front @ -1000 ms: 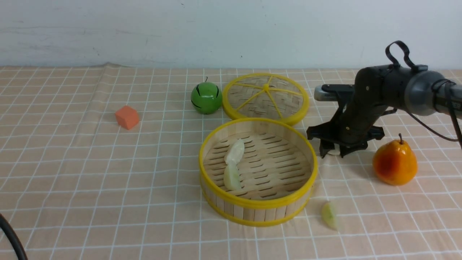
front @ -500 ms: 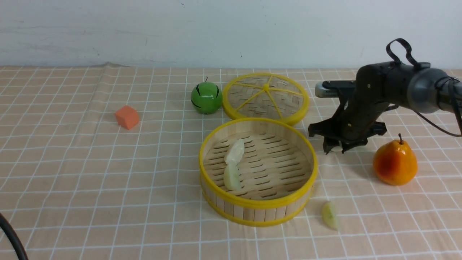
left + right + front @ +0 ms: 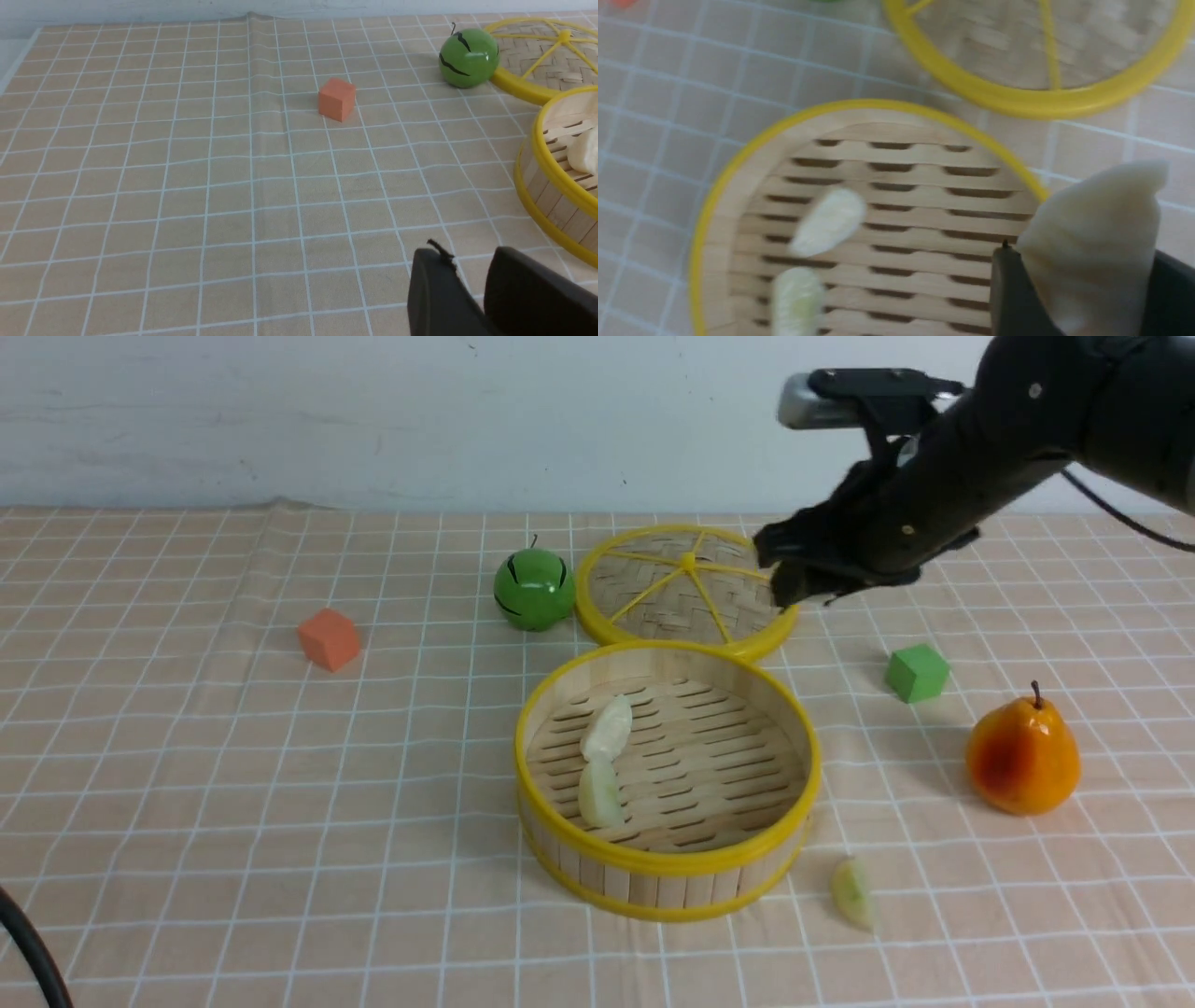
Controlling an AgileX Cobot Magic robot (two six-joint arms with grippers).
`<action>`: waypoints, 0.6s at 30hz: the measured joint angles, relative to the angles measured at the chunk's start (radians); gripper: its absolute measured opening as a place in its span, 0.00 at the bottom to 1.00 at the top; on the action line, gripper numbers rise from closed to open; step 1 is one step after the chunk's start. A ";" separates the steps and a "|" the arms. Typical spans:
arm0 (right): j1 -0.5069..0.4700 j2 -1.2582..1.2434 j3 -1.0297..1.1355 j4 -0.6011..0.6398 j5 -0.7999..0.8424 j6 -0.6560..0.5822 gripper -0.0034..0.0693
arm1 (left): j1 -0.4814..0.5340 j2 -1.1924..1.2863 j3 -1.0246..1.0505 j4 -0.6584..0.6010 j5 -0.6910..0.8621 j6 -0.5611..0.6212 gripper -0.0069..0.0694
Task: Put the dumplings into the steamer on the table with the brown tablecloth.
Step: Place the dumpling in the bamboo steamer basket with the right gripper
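The right fingers [image 3: 794,583] are up in the air. They are squeezed tight on the held dumpling [image 3: 1097,252]. It is whitish and puffy, and it pokes out past the two dark tips.

The steamer [image 3: 653,889] sits down below these fingers. In the right wrist view its yellow rim shows just beside the held dumpling. Inside it lie two dumplings [image 3: 607,726], close together on the slatted floor, on the side far from the right fingers. The loose dumpling [image 3: 853,893] lies outside the steamer on the brown tablecloth [image 3: 187,803]. It is far below the right fingers and nearer to the robot than they are.

The woven lid [image 3: 653,602] lies flat, just beside the steamer, and the right fingers show in front of its edge. The green cube [image 3: 917,673] and the pear [image 3: 1022,761] rest lower down, off to the right of these fingers.

The left fingers [image 3: 434,289] are high over the table [image 3: 140,210]. They stand a little apart, and nothing is between them. The orange cube [image 3: 337,99] is straight ahead of them, well apart. The green round fruit [image 3: 468,58] is farther ahead and to their right. The steamer wall is near them on their right side.
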 joint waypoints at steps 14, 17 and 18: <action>0.081 0.202 0.006 0.056 -0.019 -0.028 0.45 | 0.000 0.000 0.000 0.003 -0.005 0.000 0.33; 0.081 0.204 0.006 0.074 -0.024 -0.028 0.51 | 0.000 0.000 0.000 0.008 -0.005 0.000 0.33; 0.081 0.204 0.006 0.081 -0.025 -0.028 0.54 | 0.000 0.000 0.000 0.009 -0.006 0.000 0.33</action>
